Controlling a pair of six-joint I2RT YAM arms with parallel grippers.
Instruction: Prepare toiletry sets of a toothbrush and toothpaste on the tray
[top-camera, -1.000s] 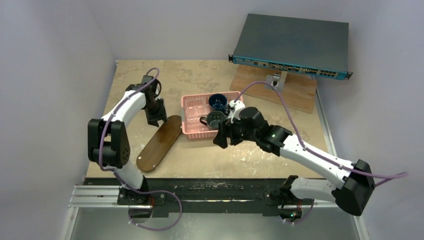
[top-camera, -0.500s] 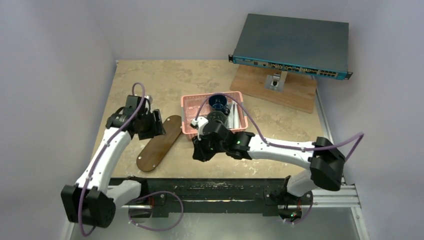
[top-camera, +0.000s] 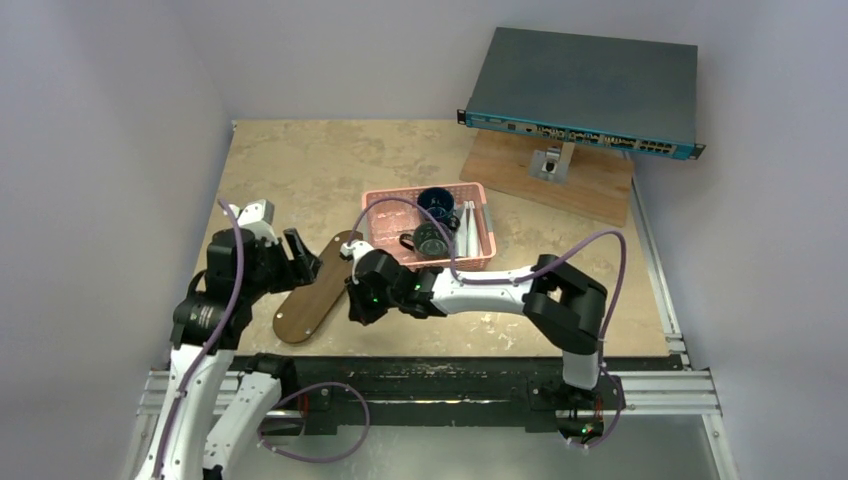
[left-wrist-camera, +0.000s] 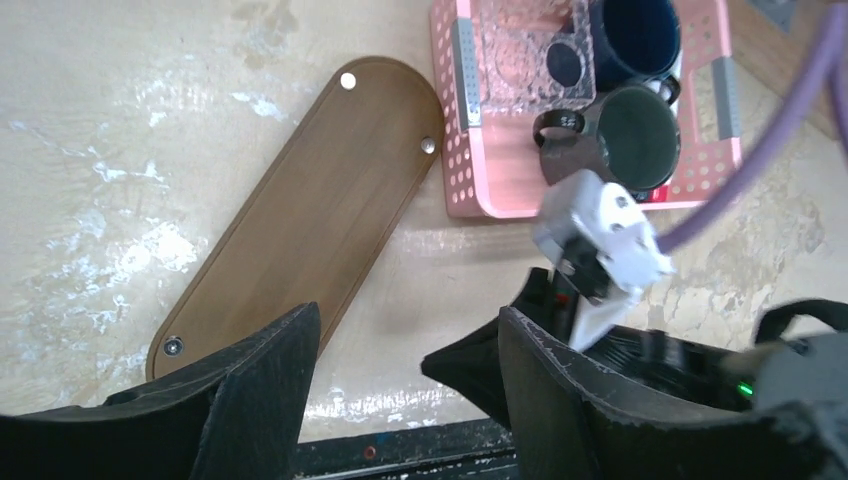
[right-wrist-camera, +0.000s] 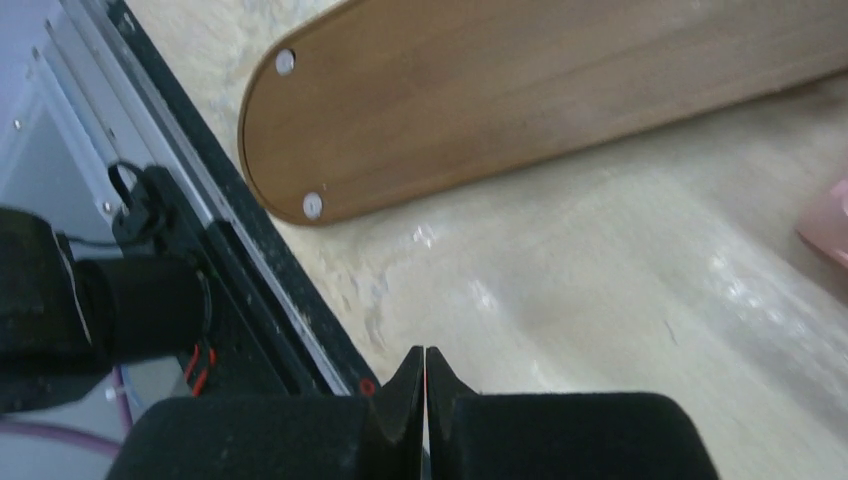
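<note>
The tray (top-camera: 318, 288) lies bare near the counter's near-left corner, so no set is begun and the work stands at fetching the first piece. The right tool (right-wrist-camera: 425, 375), pressed together on nothing, hangs low by the counter's near edge, just beside the tray's near end. The left tool (left-wrist-camera: 405, 330) is spread above the tray. Two pale slim pieces along the right side of the pink basket (top-camera: 490, 225) are probably the toothbrush (top-camera: 469, 220) and toothpaste (top-camera: 460, 222). Next, I judge, a tool must spread, reach there past the mugs (top-camera: 432, 240) and pinch one.
</note>
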